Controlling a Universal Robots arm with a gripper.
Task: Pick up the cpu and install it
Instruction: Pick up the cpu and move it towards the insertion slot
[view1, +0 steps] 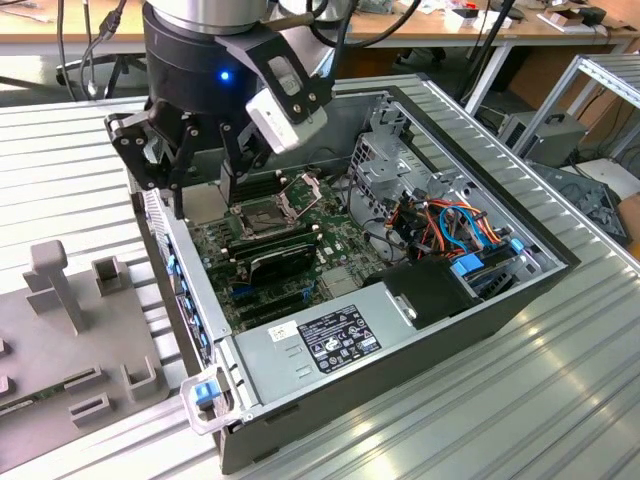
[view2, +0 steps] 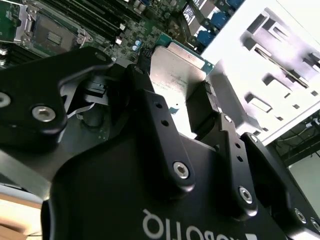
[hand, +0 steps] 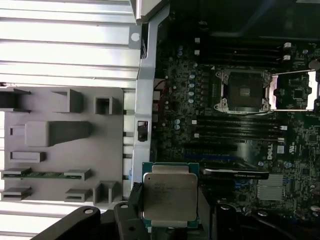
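While hovering over the open PC case (view1: 330, 415), the 1 hand (view1: 205, 198) is clamped on 1 cpu (hand: 170, 196), pinched btwn its 2 fingers (view2: 150, 105), metal top up. The cpu hangs above the green board (view1: 340, 235), apart from the 1 socket (hand: 243, 91), whose frame is flipped open. 1 grey tray (view1: 60, 340) lies on the counter (view1: 450, 420) beside the case.

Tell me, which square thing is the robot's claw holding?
The silver chip, pinched in the gripper. The dark socket sits apart on the green board.
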